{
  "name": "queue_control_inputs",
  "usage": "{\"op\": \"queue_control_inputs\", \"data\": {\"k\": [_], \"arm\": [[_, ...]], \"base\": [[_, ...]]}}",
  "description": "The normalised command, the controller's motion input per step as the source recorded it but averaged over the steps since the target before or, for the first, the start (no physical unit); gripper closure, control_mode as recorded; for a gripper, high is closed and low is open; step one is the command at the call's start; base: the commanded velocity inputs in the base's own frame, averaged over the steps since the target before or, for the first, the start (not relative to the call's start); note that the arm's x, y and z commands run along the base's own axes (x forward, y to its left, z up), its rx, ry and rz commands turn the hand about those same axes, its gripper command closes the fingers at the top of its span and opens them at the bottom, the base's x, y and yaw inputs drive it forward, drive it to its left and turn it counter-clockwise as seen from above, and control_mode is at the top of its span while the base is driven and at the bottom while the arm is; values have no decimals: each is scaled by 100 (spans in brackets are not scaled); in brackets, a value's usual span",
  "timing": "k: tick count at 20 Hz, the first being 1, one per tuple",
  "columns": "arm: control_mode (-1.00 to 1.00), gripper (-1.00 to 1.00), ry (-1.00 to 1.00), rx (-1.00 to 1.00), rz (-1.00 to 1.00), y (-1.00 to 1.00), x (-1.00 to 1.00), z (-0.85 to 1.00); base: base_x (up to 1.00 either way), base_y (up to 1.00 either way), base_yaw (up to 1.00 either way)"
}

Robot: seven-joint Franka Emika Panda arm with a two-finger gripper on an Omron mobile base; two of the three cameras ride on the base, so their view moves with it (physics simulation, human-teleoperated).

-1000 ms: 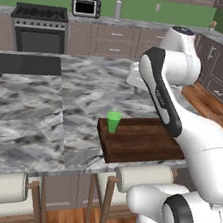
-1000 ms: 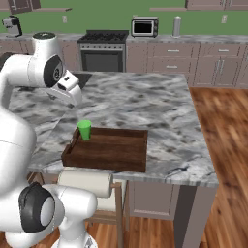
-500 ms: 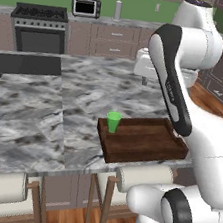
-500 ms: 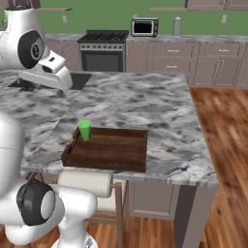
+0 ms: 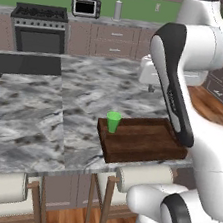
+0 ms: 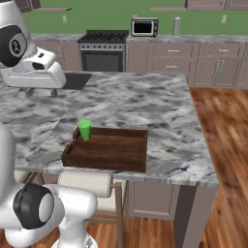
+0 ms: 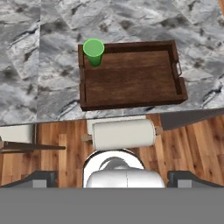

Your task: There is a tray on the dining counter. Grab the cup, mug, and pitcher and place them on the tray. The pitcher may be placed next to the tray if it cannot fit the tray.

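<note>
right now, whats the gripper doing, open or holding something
Gripper: fingers open, holding nothing; the cup stands in the tray, apart from it.

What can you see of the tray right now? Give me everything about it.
The tray is a shallow rectangle of dark brown wood with a raised rim all round and a small metal handle at an end. It lies flat on the grey-and-white marble counter, close to the edge nearest the robot, above a pale padded stool. A green cup stands upright inside one corner; the rest of its floor is bare. Nothing else touches it.
</note>
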Motion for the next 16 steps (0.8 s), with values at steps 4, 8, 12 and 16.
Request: {"op": "queue_control_inputs", "data": {"k": [4, 8, 12, 16], "arm": [[-100, -100, 0, 0, 4, -4, -32, 7], [-100, -100, 0, 0, 0, -18, -27, 0], [-100, -100, 0, 1, 0, -15, -26, 0], [-100, -100, -1, 2, 0, -9, -24, -9]], "base": [[0, 0, 0], [0, 0, 0], [0, 0, 0], [0, 0, 0]]}}
